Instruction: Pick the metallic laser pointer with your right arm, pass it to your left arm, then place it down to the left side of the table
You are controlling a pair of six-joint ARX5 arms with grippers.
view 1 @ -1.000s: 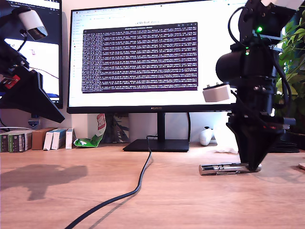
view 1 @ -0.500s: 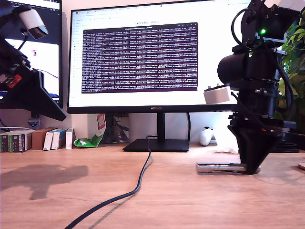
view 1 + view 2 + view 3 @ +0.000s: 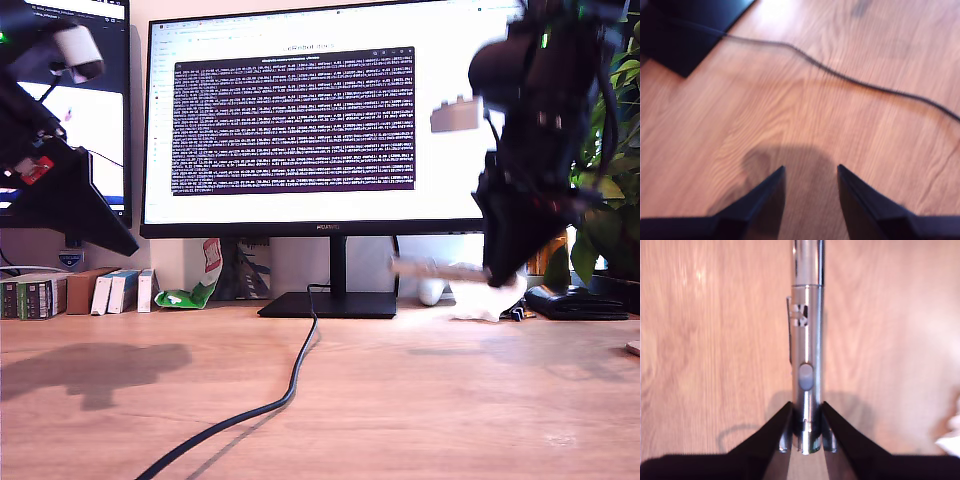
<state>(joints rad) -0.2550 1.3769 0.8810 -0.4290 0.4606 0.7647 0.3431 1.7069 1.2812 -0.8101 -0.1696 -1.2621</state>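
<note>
You are carrying the metallic laser pointer (image 3: pixel 807 340) clenched in my second tool (image 3: pixel 806 432) above the surface (image 3: pixel 400 400), heading toward my first tool (image 3: pixel 809 187), which is waiting spread open and should take its free end.

The exterior view looks low across the table (image 3: pixel 400 400); both wrist views look down on its wood.

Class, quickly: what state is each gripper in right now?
My first gripper: open, holding nothing.
My second gripper: shut on the laser pointer.
</note>
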